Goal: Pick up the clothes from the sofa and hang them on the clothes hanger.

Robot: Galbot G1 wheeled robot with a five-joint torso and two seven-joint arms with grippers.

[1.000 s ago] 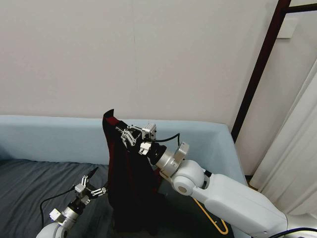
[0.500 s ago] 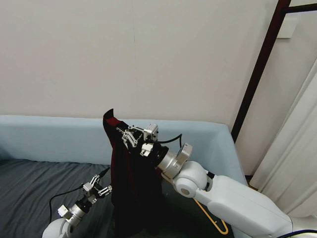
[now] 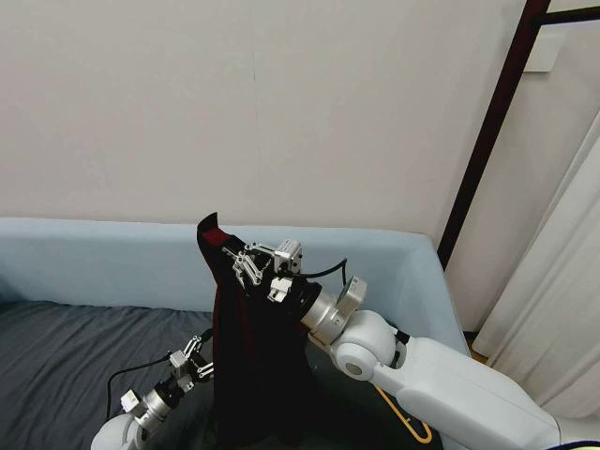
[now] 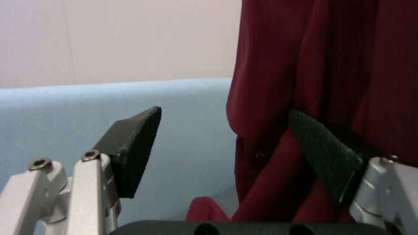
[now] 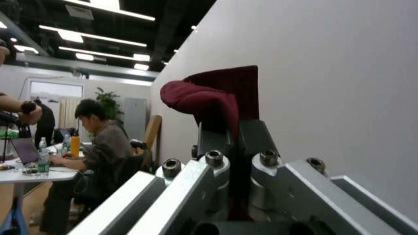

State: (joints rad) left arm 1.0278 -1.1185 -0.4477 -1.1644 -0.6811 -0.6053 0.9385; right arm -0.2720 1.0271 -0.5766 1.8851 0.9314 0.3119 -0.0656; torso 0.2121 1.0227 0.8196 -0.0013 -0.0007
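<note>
— A pale bare wall (image 3: 281, 94) stands ahead of me. Under it runs a light blue sofa (image 3: 94, 262) with a dark grey seat cushion (image 3: 56, 356). A dark pole (image 3: 487, 141) rises at two o'clock and a white curtain (image 3: 562, 309) hangs at four.

— Where is the garment?

— The dark red garment (image 3: 253, 375) hangs in the air in front of the sofa back, at about six o'clock in my head view. It drops in long folds toward the cushion. I cannot tell whether its lower end touches the seat.

— What has hold of it?

— My right gripper (image 3: 242, 262) does, at the top. Its jaws are closed tight on a bunched fold, and a tuft of the cloth pokes out above them at twelve o'clock.

— And your left?

— My left gripper (image 3: 200, 356) sits low, at eight o'clock of the garment, just beside its hanging edge. Its jaws are spread wide and grip nothing. One pad lies against the cloth. The other finger (image 4: 134, 147) stands free in front of the blue sofa back, with the cloth's edge between the two.

— Anything else on the seat?

— A yellow hanger (image 3: 420, 435) lies at four o'clock of the garment, partly hidden under my right arm.
</note>
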